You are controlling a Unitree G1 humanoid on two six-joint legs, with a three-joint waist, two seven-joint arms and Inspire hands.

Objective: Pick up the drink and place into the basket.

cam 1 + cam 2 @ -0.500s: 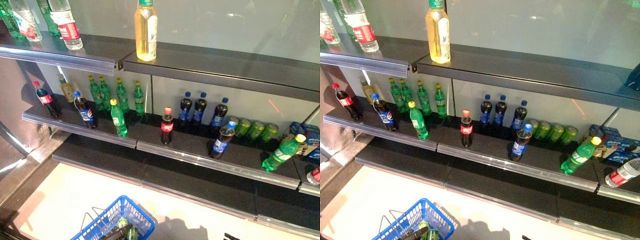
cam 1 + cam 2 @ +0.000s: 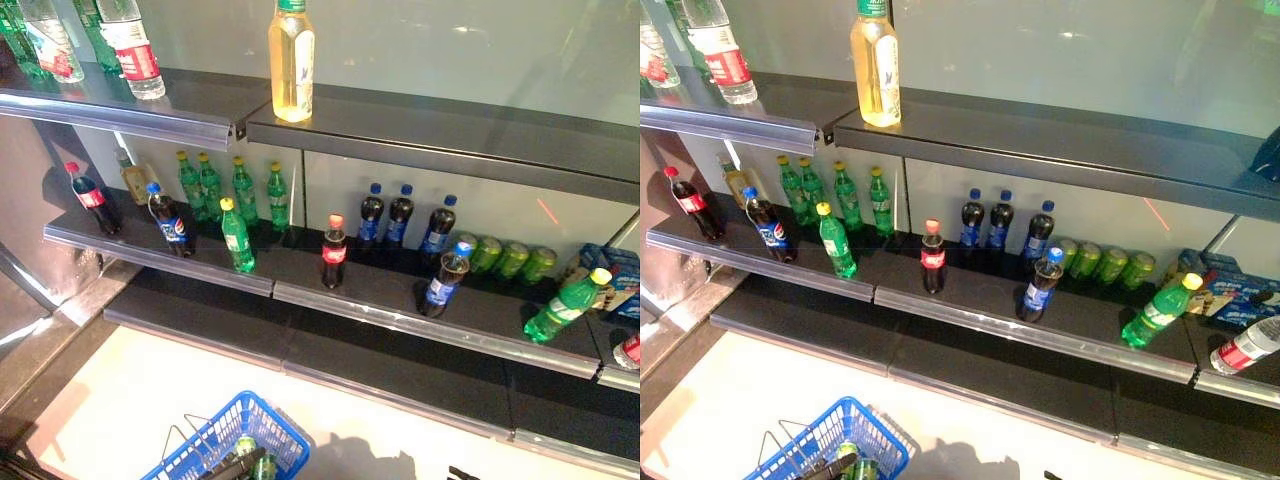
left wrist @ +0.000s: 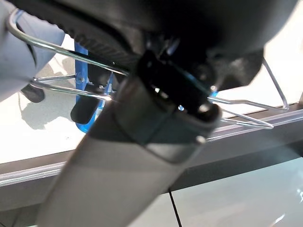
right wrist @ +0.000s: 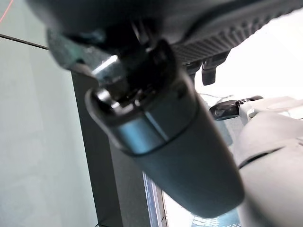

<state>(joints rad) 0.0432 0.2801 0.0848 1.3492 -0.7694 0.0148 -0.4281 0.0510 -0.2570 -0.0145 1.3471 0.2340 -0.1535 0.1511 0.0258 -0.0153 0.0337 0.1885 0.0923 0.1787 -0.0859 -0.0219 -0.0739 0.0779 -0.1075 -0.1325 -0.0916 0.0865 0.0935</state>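
The blue basket (image 2: 228,446) rests low at the left, on the pale floor, with green drinks (image 2: 246,446) inside it. My left hand (image 3: 199,28) is shut on its thin wire handles (image 3: 71,51). Drinks stand on the middle shelf (image 2: 440,332): a red-capped cola bottle (image 2: 334,252), a blue-capped dark bottle (image 2: 445,280), a green bottle (image 2: 237,236) and a leaning green bottle (image 2: 562,307). My right hand (image 4: 180,142) hangs low beside the shelving, relaxed and empty, far from the bottles.
Green cans (image 2: 512,260) and more blue-capped dark bottles (image 2: 399,217) stand at the back of the middle shelf. A tall yellow bottle (image 2: 291,62) and water bottles (image 2: 130,45) stand on the top shelf. A low dark shelf (image 2: 380,380) juts out over the floor.
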